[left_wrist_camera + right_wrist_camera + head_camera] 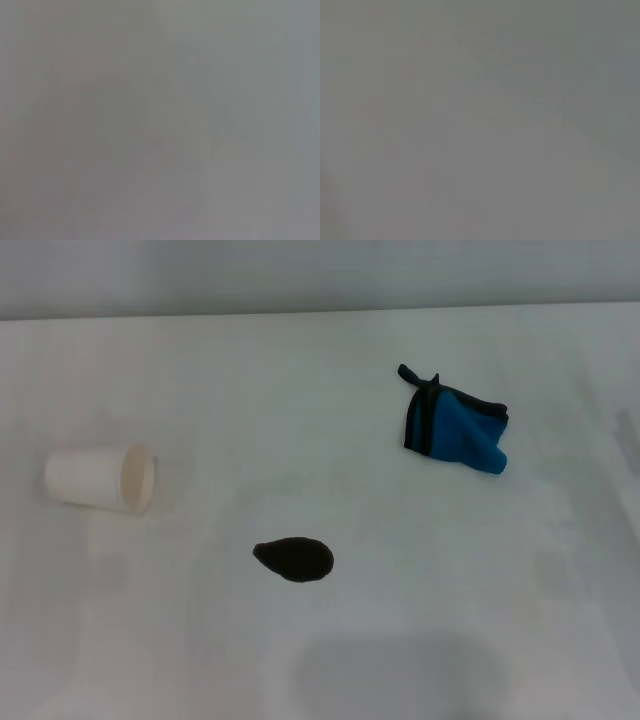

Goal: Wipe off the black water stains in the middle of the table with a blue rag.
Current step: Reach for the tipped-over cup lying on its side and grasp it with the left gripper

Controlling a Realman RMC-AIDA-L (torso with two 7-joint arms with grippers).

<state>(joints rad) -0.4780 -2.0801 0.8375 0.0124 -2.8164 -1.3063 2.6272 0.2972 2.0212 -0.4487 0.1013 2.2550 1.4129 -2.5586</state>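
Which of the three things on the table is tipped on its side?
The white paper cup, on the robot's left of the table, mouth toward the black water stains. The blue rag is a crumpled cloth, the stain a flat blot.

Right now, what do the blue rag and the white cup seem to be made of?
The blue rag looks like soft matte cloth: it lies crumpled in folds, with a black trim band. The white cup, lying on its side, seems to be thin matte paper, though plastic is possible.

Bare test bench: plain white table [320, 360].
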